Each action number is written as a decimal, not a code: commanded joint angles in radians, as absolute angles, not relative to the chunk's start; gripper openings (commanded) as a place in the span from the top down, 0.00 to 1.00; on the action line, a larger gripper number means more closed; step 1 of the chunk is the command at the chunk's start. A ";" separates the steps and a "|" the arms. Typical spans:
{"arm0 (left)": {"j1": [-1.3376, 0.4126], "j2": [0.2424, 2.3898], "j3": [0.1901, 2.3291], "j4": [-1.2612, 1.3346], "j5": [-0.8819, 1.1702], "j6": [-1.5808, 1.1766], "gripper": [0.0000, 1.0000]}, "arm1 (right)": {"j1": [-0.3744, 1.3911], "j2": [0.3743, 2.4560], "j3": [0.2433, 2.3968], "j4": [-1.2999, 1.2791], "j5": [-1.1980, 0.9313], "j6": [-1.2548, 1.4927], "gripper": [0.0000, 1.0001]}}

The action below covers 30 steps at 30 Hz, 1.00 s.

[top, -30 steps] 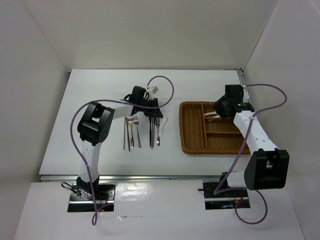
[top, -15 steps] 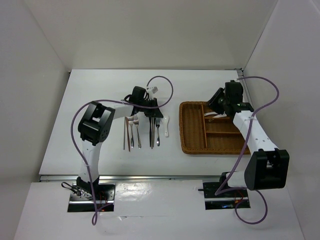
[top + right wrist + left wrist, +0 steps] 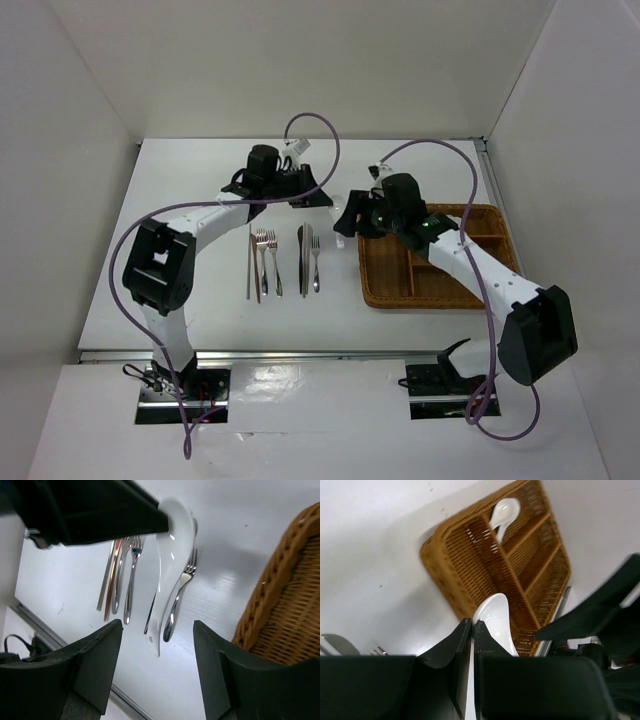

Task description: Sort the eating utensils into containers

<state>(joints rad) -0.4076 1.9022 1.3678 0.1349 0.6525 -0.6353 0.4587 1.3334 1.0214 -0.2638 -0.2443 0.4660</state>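
Observation:
My left gripper (image 3: 471,626) is shut on the bowl end of a white soup spoon (image 3: 495,622) and holds it in the air. In the right wrist view the spoon (image 3: 167,570) hangs handle-down from the left gripper's fingers (image 3: 125,515). My right gripper (image 3: 157,630) is open, its jaws wide either side of the spoon's handle without touching it. Seen from above, the left gripper (image 3: 320,196) and right gripper (image 3: 348,222) meet left of the wicker tray (image 3: 385,270). Another white soup spoon (image 3: 504,512) lies in a tray compartment.
Silver forks (image 3: 265,258), knives (image 3: 303,252) and one more fork (image 3: 315,262) lie in a row on the white table, with a brown chopstick (image 3: 250,268) at their left. The tray's rim (image 3: 280,585) is close on the right of my right gripper.
The left gripper closed on the white spoon beside the row and lifted it almost straight up. The right arm swung left from over the tray and opened wider.

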 commanded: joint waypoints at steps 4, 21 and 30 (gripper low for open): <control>-0.413 1.773 1.330 0.183 0.693 -0.663 0.88 | 0.575 1.356 1.020 -0.213 -0.164 0.417 0.32; -0.479 1.615 1.236 -0.012 0.496 -0.548 0.43 | 0.617 1.278 1.011 -0.369 0.258 0.723 1.00; -0.442 1.526 1.203 -0.155 0.291 -0.529 0.38 | 0.324 1.353 1.084 -0.674 0.463 1.089 1.00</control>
